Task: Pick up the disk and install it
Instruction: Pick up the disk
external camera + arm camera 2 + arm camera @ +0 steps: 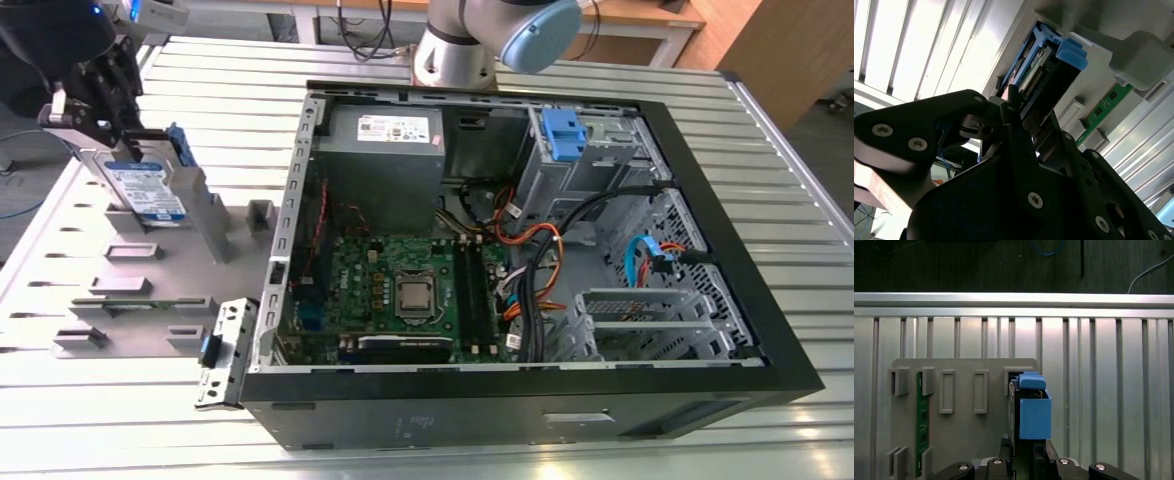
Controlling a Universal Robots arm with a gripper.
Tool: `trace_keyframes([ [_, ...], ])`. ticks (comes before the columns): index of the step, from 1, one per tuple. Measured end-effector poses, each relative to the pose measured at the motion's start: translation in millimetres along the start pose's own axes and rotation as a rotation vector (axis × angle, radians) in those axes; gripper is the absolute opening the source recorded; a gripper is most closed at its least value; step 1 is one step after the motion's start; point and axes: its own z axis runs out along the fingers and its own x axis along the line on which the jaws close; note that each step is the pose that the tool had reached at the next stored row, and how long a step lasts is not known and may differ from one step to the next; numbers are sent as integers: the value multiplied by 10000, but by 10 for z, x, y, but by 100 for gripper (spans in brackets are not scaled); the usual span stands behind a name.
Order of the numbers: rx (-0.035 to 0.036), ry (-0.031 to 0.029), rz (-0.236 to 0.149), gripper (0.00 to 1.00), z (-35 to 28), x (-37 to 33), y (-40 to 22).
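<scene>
A: Arm pose, as logged?
B: The arm [470,40] rose from behind the open computer case [747,355]. Its wrist was out at the exterior view's left, with the gripper [114,140] pointing down over the grey rack [200,235] on the slatted table [120,430].
A: Grip?
B: Clamped on the disk [144,195]. In both wrist views the black jaws sat tight against its two broad sides, at the upper end.
A: Disk position?
B: On edge and slightly tilted, with the lower end in a rack slot. It was outside the case, near the case wall at the exterior view's left. The blue carrier frame ran along its edges, and the blue tab was plain in the first wrist view.
A: Any writing?
B: There was a white-and-blue label on the disk's face, but the print was too small to make out. The white sticker on the grey power supply [387,150] inside the case was unreadable too.
A: Else noted?
B: A blue bracket [565,135] sat in the drive bay, well apart from the disk. A green memory stick [919,425] stood in another rack slot.
</scene>
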Motion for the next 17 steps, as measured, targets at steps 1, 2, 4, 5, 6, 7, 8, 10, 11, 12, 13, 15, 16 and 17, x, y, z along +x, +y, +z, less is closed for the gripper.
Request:
trace_keyframes([
  [1,-1,11,1,35,-4,0,0],
  [2,-3,23,2,35,-12,-1,1],
  [4,-1,31,1,35,-30,-1,1],
  [5,-2,33,1,35,-41,-2,1],
  [6,-1,35,1,35,-45,-2,1],
  [7,1,34,2,35,-44,-2,1],
  [8,0,35,2,35,-45,-2,1],
  [10,0,35,2,35,-45,-2,1],
  [11,-1,36,2,35,-45,-2,1],
  [12,-1,36,2,35,-46,-2,1],
  [13,-1,37,2,35,-46,-2,1],
  [15,-1,38,2,35,-46,-2,1],
  [16,-1,38,2,35,-46,-2,1],
  [17,-1,38,2,35,-46,-2,1],
])
